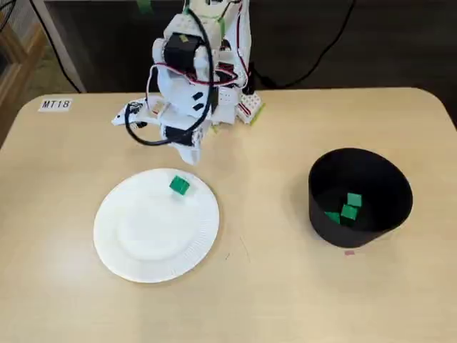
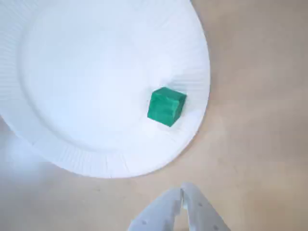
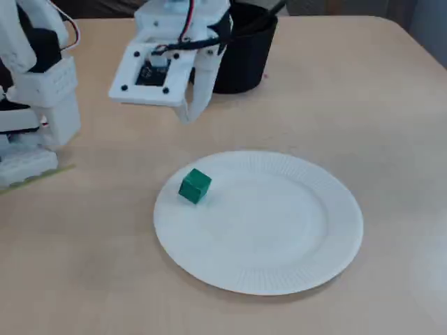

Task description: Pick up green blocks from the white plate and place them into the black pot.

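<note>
Only a fixed view shows green blocks [image 1: 349,211] inside the black pot [image 1: 386,179]; the gripper [image 2: 183,196] hangs closed, empty

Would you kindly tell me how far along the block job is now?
Done: at least two green blocks lie in the black pot. In hand: nothing; the gripper is shut and empty, just off the white plate. Left: one last block on that plate.

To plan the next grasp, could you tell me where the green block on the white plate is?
In a fixed view the green block lies near the top rim of the white plate, just below the shut fingers.
</note>
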Motion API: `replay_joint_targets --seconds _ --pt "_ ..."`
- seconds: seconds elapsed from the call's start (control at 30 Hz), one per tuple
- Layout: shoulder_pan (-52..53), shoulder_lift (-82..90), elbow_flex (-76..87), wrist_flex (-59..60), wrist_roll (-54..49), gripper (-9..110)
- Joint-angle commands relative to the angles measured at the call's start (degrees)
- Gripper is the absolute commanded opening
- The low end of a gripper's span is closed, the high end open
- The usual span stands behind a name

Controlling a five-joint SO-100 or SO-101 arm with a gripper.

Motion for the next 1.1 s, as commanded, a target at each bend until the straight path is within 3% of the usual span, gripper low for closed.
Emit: replay_joint_targets --seconds 0.0,0.13,0.23,0.43,1.07 --pt "2.64 -2.64 -5.01 3.6 0.0 -2" --pt "6.86 -3.96 -5.01 6.42 -0.26 0" --pt "8.7 -3.69 -3.52 6.59 -2.2 17" --pt "10.2 -8.53 -3.43 6.59 -3.78 31" --pt "6.77 -18.98 -6.15 4.22 -2.55 31"
